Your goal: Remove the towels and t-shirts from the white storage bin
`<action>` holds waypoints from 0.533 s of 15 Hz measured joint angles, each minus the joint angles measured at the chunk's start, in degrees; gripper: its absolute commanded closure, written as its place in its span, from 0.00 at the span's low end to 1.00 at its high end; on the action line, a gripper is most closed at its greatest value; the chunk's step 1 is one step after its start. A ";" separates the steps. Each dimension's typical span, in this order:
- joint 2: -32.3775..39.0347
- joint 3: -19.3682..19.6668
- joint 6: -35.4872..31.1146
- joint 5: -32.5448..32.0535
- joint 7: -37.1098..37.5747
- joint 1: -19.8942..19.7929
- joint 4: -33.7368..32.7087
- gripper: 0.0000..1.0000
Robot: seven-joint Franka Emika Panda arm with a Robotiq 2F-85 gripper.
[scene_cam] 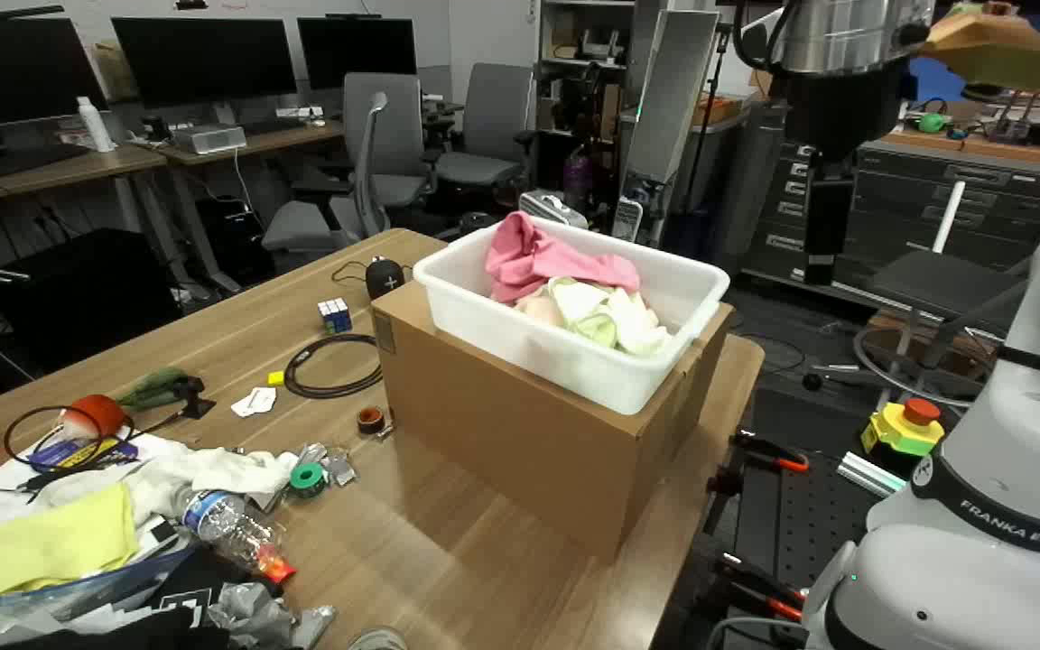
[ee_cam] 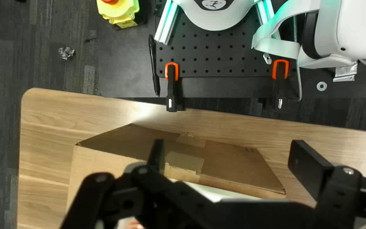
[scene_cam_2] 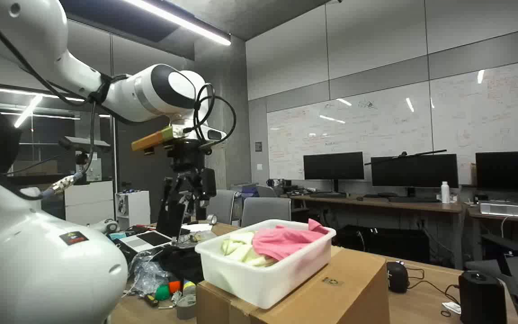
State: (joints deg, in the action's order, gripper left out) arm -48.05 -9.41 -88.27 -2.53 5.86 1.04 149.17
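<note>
one reach to begin, seemingly: with claw [ee_cam: 227, 156] spread and empty, move toward four o'clock in an exterior view, over white bin [scene_cam_2: 263, 283], then pinch pink cloth [scene_cam_2: 281, 243].

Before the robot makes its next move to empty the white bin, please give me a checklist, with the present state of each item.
1. Hand open and empty: ok; the jaws stand apart with nothing between them.
2. Hand over the white bin: not ok; in both exterior views it hangs off to one side.
3. Bin open at the top: ok; no lid covers it.
4. Pink cloth free of the pale green cloth: cannot tell; they lie bunched together.
5. Bin steady on the cardboard box: cannot tell; it sits upright, but near the box's edge.
6. Red button not pressed in: cannot tell from these views.
</note>
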 measured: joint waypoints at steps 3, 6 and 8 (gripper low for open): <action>-0.06 0.04 0.00 0.00 0.00 0.01 -0.18 0.00; 0.25 0.12 -1.39 -0.02 -0.13 0.12 0.04 0.00; 0.91 0.12 -4.97 -0.22 -0.24 0.47 -0.01 0.00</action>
State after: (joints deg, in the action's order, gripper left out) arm -47.13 -9.29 -93.24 -2.75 5.63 1.51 149.16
